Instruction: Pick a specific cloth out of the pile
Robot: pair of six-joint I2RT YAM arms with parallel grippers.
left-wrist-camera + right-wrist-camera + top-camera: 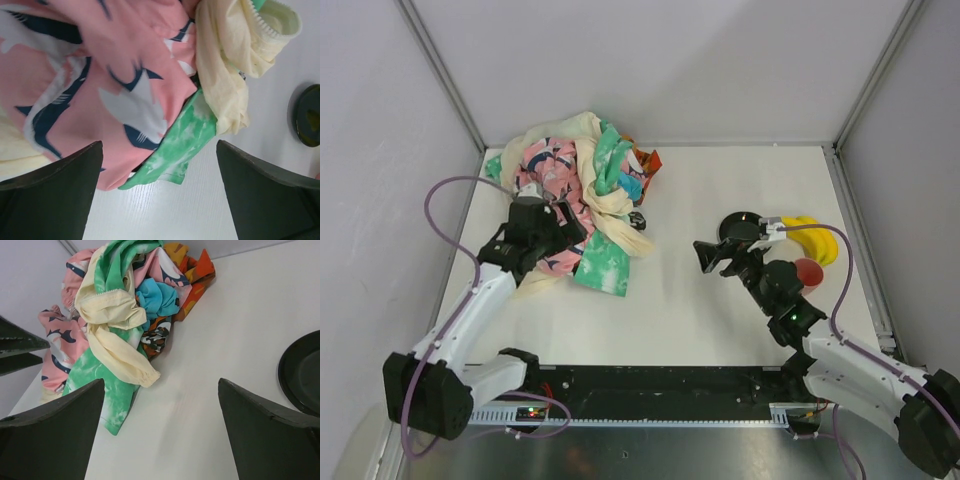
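Both pincers gape empty: the left pincer [160, 150] over the pink near side of the pile [560, 165], the right pincer [161, 385] above the worktop [210, 355]. Beyond, the cloth [157, 299] sits bunched in the pile's right flank, facing the right arm, which likely has the clearer reach.

left gripper [159, 145]: jaws wide apart | right gripper [161, 381]: jaws wide apart | both arms extended

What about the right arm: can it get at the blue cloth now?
Probably yes: the blue cloth lies exposed on the side of the pile facing the open right gripper, with bare table between.
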